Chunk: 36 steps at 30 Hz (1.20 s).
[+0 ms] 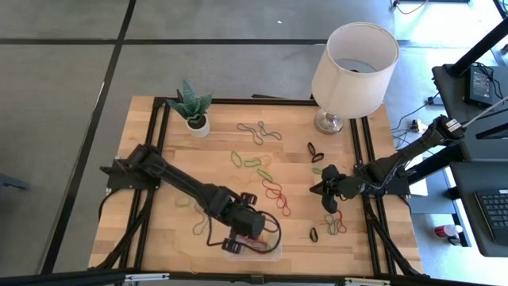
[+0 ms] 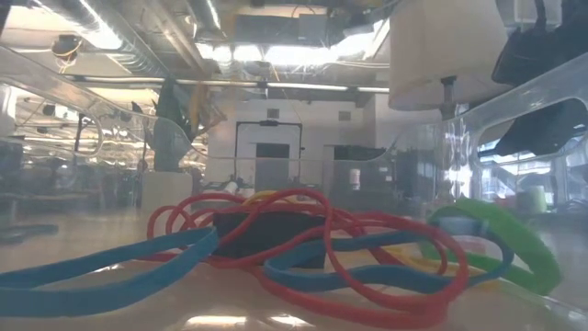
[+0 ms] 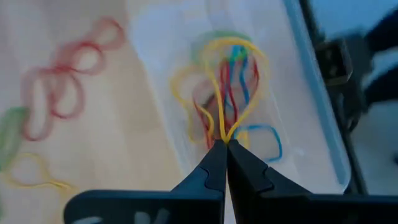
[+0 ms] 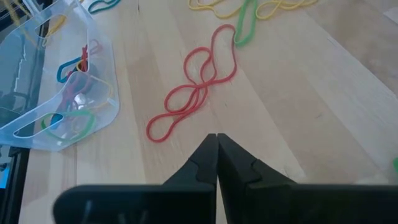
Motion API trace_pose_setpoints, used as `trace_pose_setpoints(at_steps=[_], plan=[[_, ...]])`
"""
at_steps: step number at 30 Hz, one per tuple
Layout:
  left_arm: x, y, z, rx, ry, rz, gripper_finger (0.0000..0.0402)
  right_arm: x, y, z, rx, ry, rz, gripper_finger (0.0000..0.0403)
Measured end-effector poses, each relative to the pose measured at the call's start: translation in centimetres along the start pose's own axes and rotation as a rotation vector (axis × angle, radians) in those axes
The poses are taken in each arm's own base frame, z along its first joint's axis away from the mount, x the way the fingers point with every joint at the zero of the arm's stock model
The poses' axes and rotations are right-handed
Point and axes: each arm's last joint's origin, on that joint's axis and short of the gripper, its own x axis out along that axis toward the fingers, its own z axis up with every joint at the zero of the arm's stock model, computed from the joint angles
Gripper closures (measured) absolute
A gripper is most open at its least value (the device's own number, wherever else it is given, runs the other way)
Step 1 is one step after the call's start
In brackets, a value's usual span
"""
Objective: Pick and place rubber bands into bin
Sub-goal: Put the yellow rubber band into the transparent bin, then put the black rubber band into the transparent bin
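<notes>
The clear bin stands at the table's near edge, with red, blue, green and yellow rubber bands lying in it; the low view shows them close up. My left gripper hangs over the bin, shut on a yellow rubber band. In the high view the left gripper is above the bin's left part. My right gripper waits shut and holds nothing, over the table's right part, near loose red bands. My left gripper pinches one end of the yellow band's loop between its two fingertips, pointing steeply down. The loop hangs slack below the fingers, over the bin's inside. Red strands run up to the fingertips too; whether they are held I cannot tell.
Many loose bands lie scattered on the wooden table: tan and green ones at the back, red ones in the middle, black ones to the right. A white lamp and a potted plant stand at the far edge.
</notes>
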Motion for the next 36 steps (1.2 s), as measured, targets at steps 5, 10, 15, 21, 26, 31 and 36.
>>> trace_pose_setpoints(at_steps=[5,10,15,21,26,31,36], plan=[[4.2,-0.1,-0.4,0.046,0.109,-0.022,0.04,0.0,0.0,0.0,0.0,-0.001,0.001,0.0395],[8.0,-0.1,-0.9,0.055,0.196,-0.009,0.04,0.0,0.0,0.0,0.006,-0.001,0.001,0.0395],[10.4,-0.1,-1.3,0.059,0.245,-0.033,0.04,0.0,0.0,0.0,0.007,-0.001,0.002,0.0395],[10.8,-0.4,-1.2,0.033,0.225,-0.054,0.039,0.0,0.0,0.0,0.006,-0.002,0.003,0.0395],[10.4,-0.5,-0.5,0.024,0.19,-0.052,0.035,0.0,0.0,0.0,0.005,-0.002,0.002,0.0395],[9.1,-0.5,0.3,0.006,0.19,-0.049,0.0302,0.0,0.0,0.0,0.002,0.001,0.0,0.0395],[7.3,-0.3,0.8,0.001,0.225,-0.028,0.0278,0.0,0.0,0.0,-0.004,0.001,0.0,0.0395]])
